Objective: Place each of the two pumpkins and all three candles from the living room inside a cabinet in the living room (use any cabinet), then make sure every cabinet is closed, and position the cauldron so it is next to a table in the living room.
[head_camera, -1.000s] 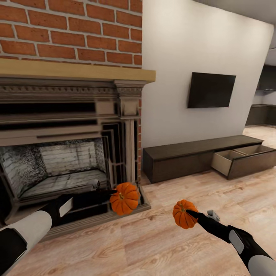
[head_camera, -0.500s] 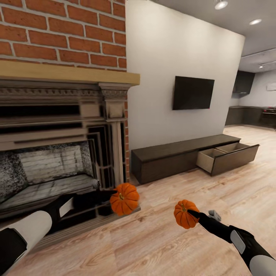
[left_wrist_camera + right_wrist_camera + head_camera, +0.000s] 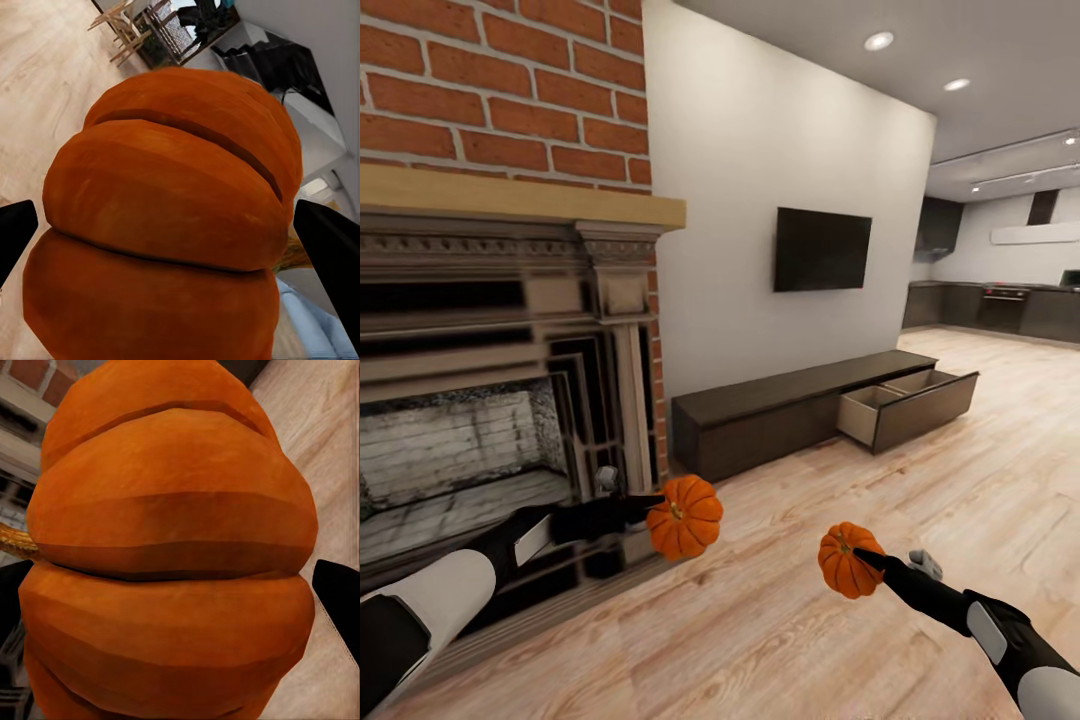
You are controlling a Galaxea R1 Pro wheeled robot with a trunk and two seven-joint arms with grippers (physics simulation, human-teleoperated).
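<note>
One pumpkin (image 3: 684, 516) hangs in the air in front of the fireplace's (image 3: 480, 400) lower corner, clamped in the left gripper (image 3: 652, 503), whose dark fingers show at either side of its ribbed body in the left wrist view (image 3: 165, 225). The left arm reaches forward and slightly inward from the lower left, held low and nearly level. The second pumpkin (image 3: 846, 560) sits lower and to the right, above the wood floor (image 3: 920, 480), gripped by the right gripper (image 3: 865, 558); in the right wrist view (image 3: 172, 562) its stem points sideways. The right arm angles up from the lower right corner. Beyond both, the long dark cabinet (image 3: 780, 415) stands against the white wall under a television (image 3: 822, 249), its right-hand drawer (image 3: 905, 400) pulled out, well apart from both pumpkins.
</note>
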